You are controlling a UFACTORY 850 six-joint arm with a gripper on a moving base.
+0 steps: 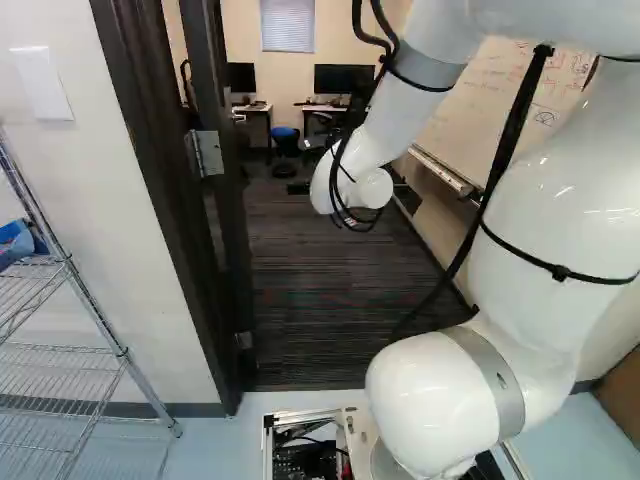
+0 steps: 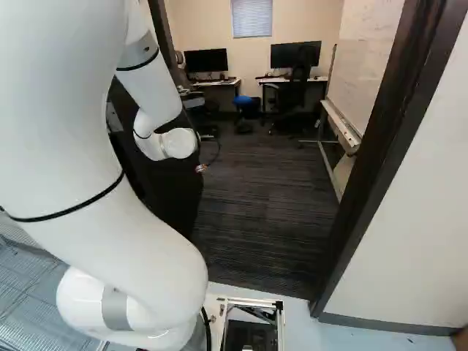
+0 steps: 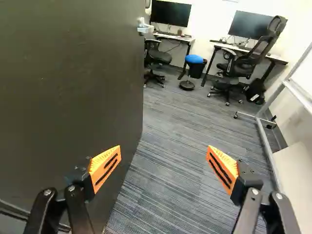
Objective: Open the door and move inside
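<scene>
The dark door (image 1: 232,200) stands swung inward on its hinges at the left of the doorway in the left base view. My arm's wrist (image 1: 352,188) reaches through the opening there, hiding the gripper's fingers. In the wrist view the door's broad face (image 3: 73,78) lies along one side of the gripper (image 3: 163,163), with its handle (image 3: 145,27) farther ahead at the free edge. The fingers are wide open with nothing between them. One orange pad (image 3: 106,165) overlaps the door face; whether they touch I cannot tell. The other is over the carpet (image 3: 170,146).
The right door frame (image 2: 376,161) stands close beside the base's path. A wheeled whiteboard (image 2: 342,126) lines the room's right side. Desks, office chairs (image 3: 239,63) and a blue stool (image 3: 193,59) are at the back. A wire shelf (image 1: 70,350) is left, outside the doorway.
</scene>
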